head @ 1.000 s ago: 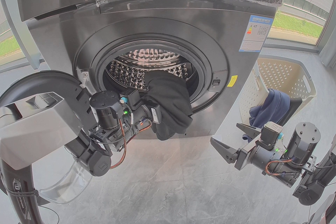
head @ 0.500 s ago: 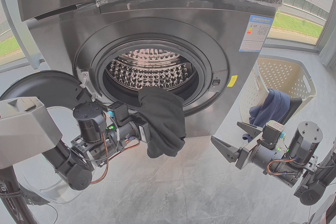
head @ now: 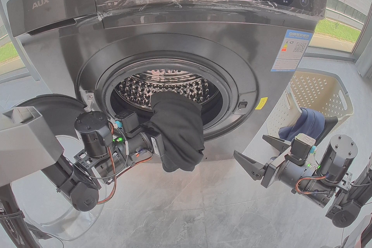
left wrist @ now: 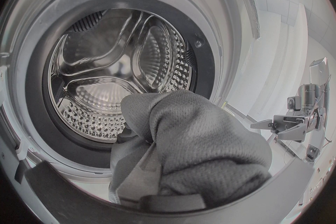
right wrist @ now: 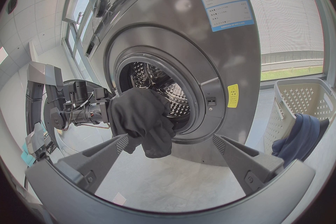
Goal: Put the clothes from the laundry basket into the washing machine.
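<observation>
left end effector (head: 171, 137) | black garment (head: 182, 121) | withdrew from washing machine drum (head: 162, 86), then returned

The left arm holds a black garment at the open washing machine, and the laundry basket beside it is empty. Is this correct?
Not quite: the laundry basket is not empty. A blue garment lies in it, as the head view shows. The left gripper does hold the black garment at the open washing machine.
</observation>
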Robot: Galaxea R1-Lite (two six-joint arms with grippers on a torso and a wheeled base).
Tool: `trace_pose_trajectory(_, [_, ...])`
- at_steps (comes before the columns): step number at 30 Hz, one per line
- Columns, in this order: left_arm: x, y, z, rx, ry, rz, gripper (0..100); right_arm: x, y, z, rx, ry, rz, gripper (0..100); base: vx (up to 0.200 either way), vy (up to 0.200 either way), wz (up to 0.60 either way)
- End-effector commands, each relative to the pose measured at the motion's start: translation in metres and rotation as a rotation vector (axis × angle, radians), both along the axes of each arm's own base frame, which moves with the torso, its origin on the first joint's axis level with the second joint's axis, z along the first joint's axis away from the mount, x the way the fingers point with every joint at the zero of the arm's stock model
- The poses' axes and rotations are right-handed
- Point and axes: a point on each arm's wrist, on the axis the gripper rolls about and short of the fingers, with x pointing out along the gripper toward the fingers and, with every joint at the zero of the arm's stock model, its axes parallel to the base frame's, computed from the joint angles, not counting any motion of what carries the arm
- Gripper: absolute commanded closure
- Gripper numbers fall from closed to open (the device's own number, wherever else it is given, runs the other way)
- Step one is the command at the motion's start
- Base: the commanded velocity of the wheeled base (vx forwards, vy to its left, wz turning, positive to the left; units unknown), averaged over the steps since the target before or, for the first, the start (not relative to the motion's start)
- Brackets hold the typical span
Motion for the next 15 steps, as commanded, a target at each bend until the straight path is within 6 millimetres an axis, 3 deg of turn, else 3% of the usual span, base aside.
trace_pose_trajectory(1, [0.002, -0.002, -0.004, 0.007, 0.004, -0.002, 100, 0.000, 0.000, 0.000, 0.000, -0.001, 0.002, 0, 0.000, 0.000, 0.00])
trace_pose_trajectory(9, [0.019, -0.014, -0.016, 0.016, 0.002, -0.003, 100, -0.003, 0.003, 0.001, 0.003, -0.001, 0.016, 0, 0.000, 0.000, 0.00])
trace_pose_trajectory(10, [0.034, -0.024, -0.026, 0.043, -0.024, 0.006, 100, -0.003, 0.004, 0.000, 0.002, 0.000, 0.017, 0, 0.000, 0.000, 0.00])
trace_pose_trajectory(15, [0.064, -0.037, -0.032, 0.031, -0.056, 0.016, 100, -0.003, 0.004, 0.000, 0.002, 0.000, 0.017, 0, 0.000, 0.000, 0.00])
